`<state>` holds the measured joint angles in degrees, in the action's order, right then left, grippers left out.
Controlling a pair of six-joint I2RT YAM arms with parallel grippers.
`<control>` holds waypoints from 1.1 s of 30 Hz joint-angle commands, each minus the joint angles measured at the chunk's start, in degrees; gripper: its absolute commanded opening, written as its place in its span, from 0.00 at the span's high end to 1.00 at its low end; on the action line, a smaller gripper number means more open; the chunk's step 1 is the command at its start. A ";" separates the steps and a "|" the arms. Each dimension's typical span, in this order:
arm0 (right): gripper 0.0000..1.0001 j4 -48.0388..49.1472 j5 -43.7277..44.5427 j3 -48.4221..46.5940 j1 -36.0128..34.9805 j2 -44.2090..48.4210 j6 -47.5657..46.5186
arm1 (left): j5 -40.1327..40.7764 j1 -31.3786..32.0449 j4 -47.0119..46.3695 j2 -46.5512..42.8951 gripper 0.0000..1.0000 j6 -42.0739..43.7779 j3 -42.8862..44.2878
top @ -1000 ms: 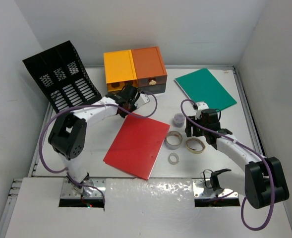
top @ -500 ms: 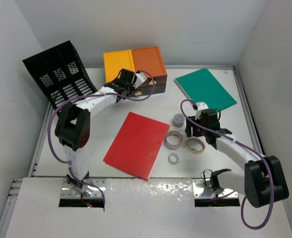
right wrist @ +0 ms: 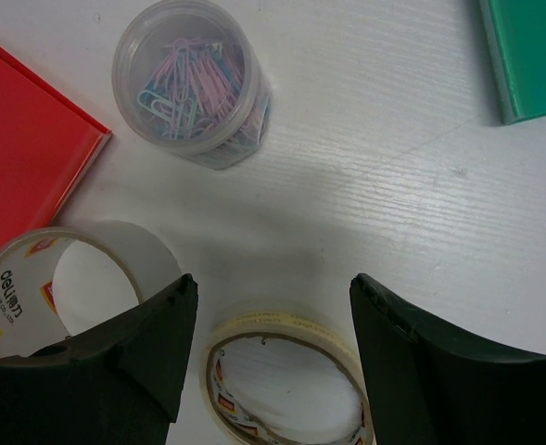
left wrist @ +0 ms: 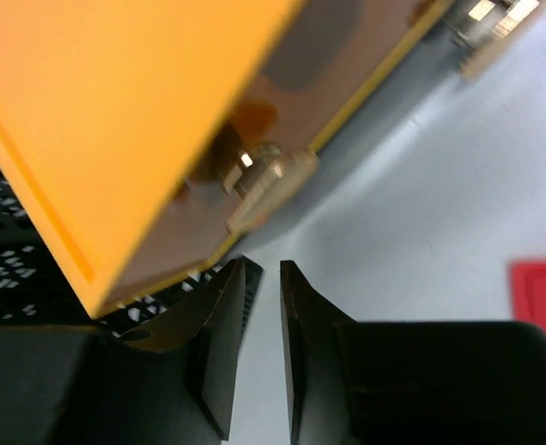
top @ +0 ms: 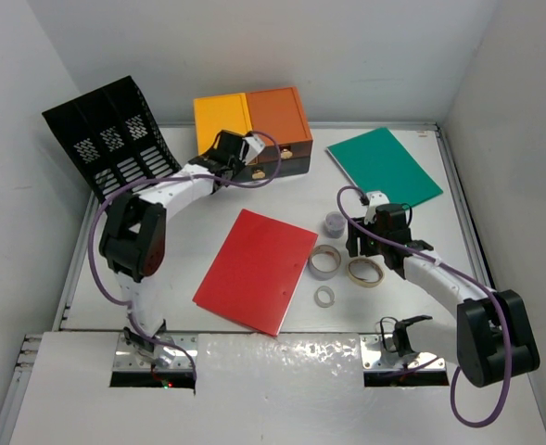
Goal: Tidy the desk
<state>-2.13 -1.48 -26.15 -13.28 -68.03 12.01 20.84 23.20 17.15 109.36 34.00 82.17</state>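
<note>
The desk (top: 495, 222) is a white tabletop. My left gripper (top: 238, 156) is at the front of the yellow drawer box (top: 222, 120). In the left wrist view the left gripper (left wrist: 263, 273) has its jaws almost together with nothing between them, just below the drawer's brass knob (left wrist: 268, 181). My right gripper (top: 361, 252) is open and empty. In the right wrist view the right gripper (right wrist: 273, 297) hovers over a cream tape roll (right wrist: 286, 380) that lies flat on the desk.
An orange drawer box (top: 277, 116) adjoins the yellow one. A black file rack (top: 115, 144) stands at the back left. A red folder (top: 257, 269), a green folder (top: 384, 165), a paper-clip jar (top: 334, 223), a clear tape roll (top: 324, 261) and a small roll (top: 324, 297) lie on the desk.
My left gripper has moved away from the red folder's corner up to the yellow drawer front, and the drawer now sits further in. The right arm has not moved.
</note>
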 commanded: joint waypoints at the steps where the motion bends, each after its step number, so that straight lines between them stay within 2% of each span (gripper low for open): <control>1: 0.35 3.35 0.77 -0.30 -0.26 0.97 0.03 | -6.41 0.18 3.49 -8.80 0.79 -4.02 -1.13; 2: 0.35 3.71 0.77 -0.48 -0.34 1.14 0.03 | -9.65 0.18 6.73 -12.29 0.76 -4.55 -1.48; 7: 0.35 2.31 1.04 -3.99 -0.34 1.76 0.03 | -14.86 -0.52 15.80 -23.73 0.64 -8.86 -4.98; 8: 0.35 2.31 0.77 -5.91 -0.34 1.76 0.38 | -15.56 -1.05 16.60 -28.02 0.57 -9.73 -6.57; 12: 0.35 4.14 1.30 -11.28 -2.18 0.88 3.45 | -18.11 -8.24 10.47 -37.63 0.52 -17.47 -17.81; 14: 0.32 6.95 5.84 -14.87 -4.03 -1.04 4.33 | -20.21 -15.18 5.65 -40.80 0.52 -18.79 -23.71; 15: 0.20 7.57 7.70 -16.29 -6.21 -2.18 4.34 | -20.57 -18.94 4.23 -41.42 0.52 -19.32 -26.94; 17: 0.11 9.16 11.47 -21.73 -8.42 -6.84 3.73 | -24.24 -21.52 2.03 -42.12 0.52 -19.76 -29.08; 18: 0.01 9.60 12.80 -23.49 -10.52 -8.77 3.29 | -25.66 -22.75 1.75 -42.21 0.51 -19.15 -30.48; 23: 0.01 11.01 17.38 -39.22 -15.80 -25.08 1.62 | -26.29 -23.11 -1.41 -41.86 0.51 -15.90 -33.92; 27: 0.01 9.69 17.56 -50.29 -16.95 -36.28 1.17 | -24.19 -23.11 -5.35 -43.35 0.50 -13.35 -39.35; 29: 0.04 9.69 18.52 -54.96 -17.13 -40.75 1.35 | -20.15 -23.11 -10.63 -44.23 0.50 -12.56 -43.74; 30: 0.10 10.56 19.66 -56.89 -17.31 -42.00 1.52 | -18.75 -23.11 -12.56 -44.67 0.50 -12.29 -44.55; 31: 0.25 11.26 20.28 -57.69 -17.39 -43.14 1.35 | -18.82 -23.11 -12.92 -44.76 0.50 -12.12 -45.34; 32: 0.34 11.79 21.07 -58.39 -17.57 -44.11 1.26 | -19.43 -24.24 -13.10 -44.76 0.50 -12.03 -45.43; 33: 0.39 13.02 21.94 -59.53 -17.75 -45.95 1.26 | -20.13 -24.52 -13.10 -44.50 0.50 -12.03 -45.35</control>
<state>7.25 16.36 -81.28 -30.57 -112.31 13.39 -0.14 -0.23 11.03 66.19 20.69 36.93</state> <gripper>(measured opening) 0.656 0.499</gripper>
